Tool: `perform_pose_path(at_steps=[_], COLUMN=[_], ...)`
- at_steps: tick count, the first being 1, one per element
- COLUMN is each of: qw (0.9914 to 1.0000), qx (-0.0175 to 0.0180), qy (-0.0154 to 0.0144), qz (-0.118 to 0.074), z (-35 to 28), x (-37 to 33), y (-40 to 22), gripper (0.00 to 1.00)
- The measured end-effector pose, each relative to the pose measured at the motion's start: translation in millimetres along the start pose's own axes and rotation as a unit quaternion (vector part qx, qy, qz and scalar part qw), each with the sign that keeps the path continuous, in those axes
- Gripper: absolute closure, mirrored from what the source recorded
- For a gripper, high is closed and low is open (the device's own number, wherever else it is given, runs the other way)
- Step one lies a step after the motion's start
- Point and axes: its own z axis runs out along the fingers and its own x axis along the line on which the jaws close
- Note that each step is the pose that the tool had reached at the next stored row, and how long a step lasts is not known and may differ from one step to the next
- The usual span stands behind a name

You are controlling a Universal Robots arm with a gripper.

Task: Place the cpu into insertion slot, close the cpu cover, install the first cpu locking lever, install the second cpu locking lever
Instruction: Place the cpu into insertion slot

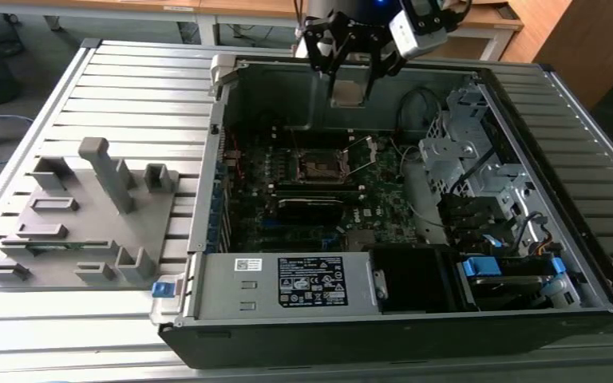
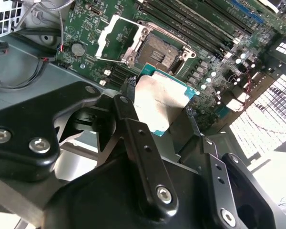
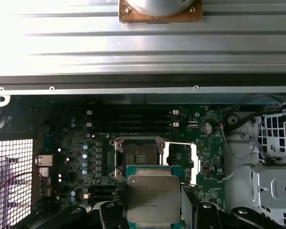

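I have the pincer point(image 1: 350, 80) pinching the flat grey-brown square cpu point(image 3: 152, 198), held in the air well apart from the dark silver-rimmed insertion slot point(image 3: 136, 157). The thin silver cpu cover point(image 3: 194, 160) stands open. Placing is the step in hand; I judge it calls for squaring chip to socket.

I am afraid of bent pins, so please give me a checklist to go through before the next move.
1. Secure grip: ok. The gripper is shut on the cpu, with a finger on each side.
2. Empty slot: ok. Nothing lies in it.
3. Open cover: ok. It is swung aside, beside the slot.
4. The cpu centred over the slot: cannot tell. It hangs apart from the board.
5. The levers out of the way: cannot tell.
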Motion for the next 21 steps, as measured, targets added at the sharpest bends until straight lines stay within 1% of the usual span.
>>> perform_pose_path(at_steps=[4, 8, 14, 21], qw=[0.99999, 0.99999, 0.99998, 0.99998], qx=[-0.0001, -0.0001, -0.0002, -0.0001], qy=[-0.0034, -0.0053, -0.0063, -0.0067], qz=[-0.001, -0.001, -0.001, -0.002], z=[4.1, 7.4, 10.5, 12.6], x=[0.4, 0.8, 1.0, 1.2], y=[-0.4, -0.7, -1.0, -1.2], gripper=[0.46, 0.46, 0.46, 0.46])
